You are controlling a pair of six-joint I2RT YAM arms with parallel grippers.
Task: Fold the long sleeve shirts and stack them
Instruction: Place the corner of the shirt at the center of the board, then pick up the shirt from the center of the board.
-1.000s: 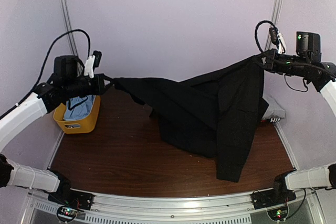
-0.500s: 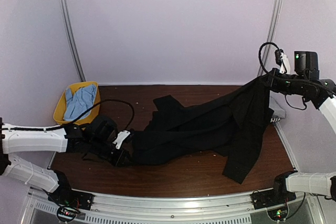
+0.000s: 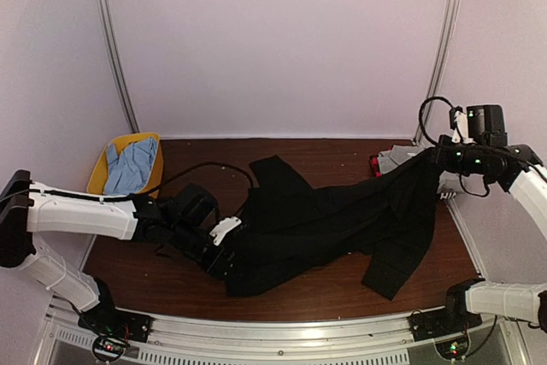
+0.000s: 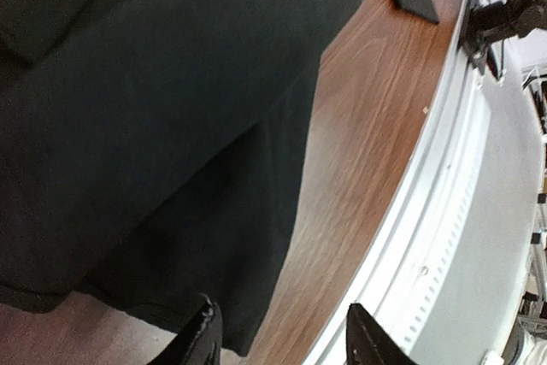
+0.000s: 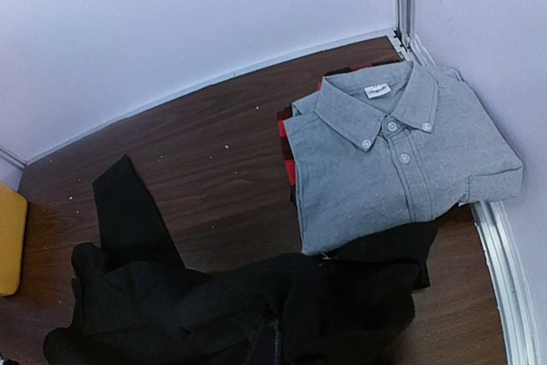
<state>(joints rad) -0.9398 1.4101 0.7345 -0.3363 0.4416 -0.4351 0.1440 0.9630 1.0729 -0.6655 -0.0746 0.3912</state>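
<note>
Brown wood table [image 3: 128, 254] with lilac walls close on three sides. The black shirt [image 3: 342, 220] sprawls across the middle and right of it, loose and unfolded. My right gripper [image 3: 430, 158] is pressed together on one edge of that shirt and holds it up off the wood near the right wall. My left gripper [image 4: 282, 344] sits low at the shirt's near-left end, fingers spread, nothing between them, the hem just beside one finger. The grey shirt [image 5: 393, 156] lies folded in the far right corner, on top of something red.

What worries me is that only one end of the black shirt is held. If I pull with the right arm now, I expect the cloth to drag along in a heap rather than flatten. The raised edge hangs just in front of the grey shirt, so a swing toward the back could brush that fold and knock it out of square. One dark flap reaches toward the front edge; a tug that way might slide it over the rail [image 4: 444, 211].

As for room, the left fingers are near the rail, and the right arm is near its wall. The best open wood is on the left, between the shirt and the basket [image 3: 96, 182], with a strip along the back wall.
</note>
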